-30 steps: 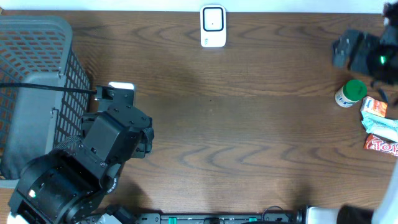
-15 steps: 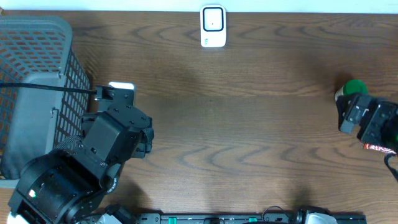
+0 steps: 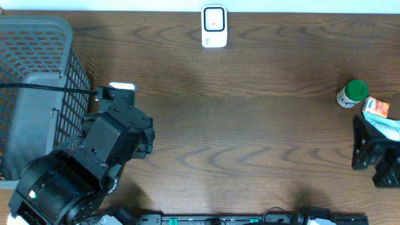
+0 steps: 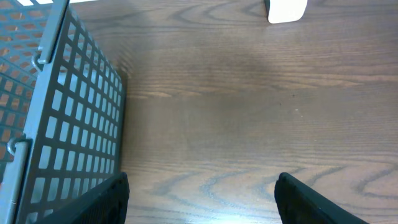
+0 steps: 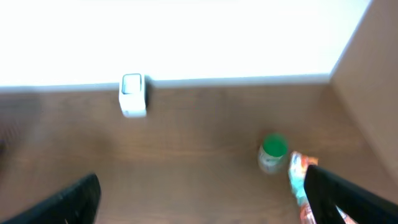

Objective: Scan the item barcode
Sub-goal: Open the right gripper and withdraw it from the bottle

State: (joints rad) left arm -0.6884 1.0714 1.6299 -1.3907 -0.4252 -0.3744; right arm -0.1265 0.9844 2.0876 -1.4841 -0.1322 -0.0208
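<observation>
Overhead: on the brown wooden table [image 3: 250, 125] stand one grey plastic mesh basket [image 3: 37, 69] at the left, one white upright barcode scanner [image 3: 214, 26] at the far edge, and one small white bottle with a green cap [image 3: 351, 94] at the right. An orange-and-white packet [image 3: 376, 107] lies just beside the bottle, with a pale wrapper [image 3: 389, 128] next to it.

Left wrist: the left gripper [image 4: 202, 202] has its fingers spread fairly wide over bare wood, empty, beside the basket wall.

Right wrist, blurred: the right gripper [image 5: 202, 199] gapes fully and holds nothing. The bottle and packet lie apart from it.
</observation>
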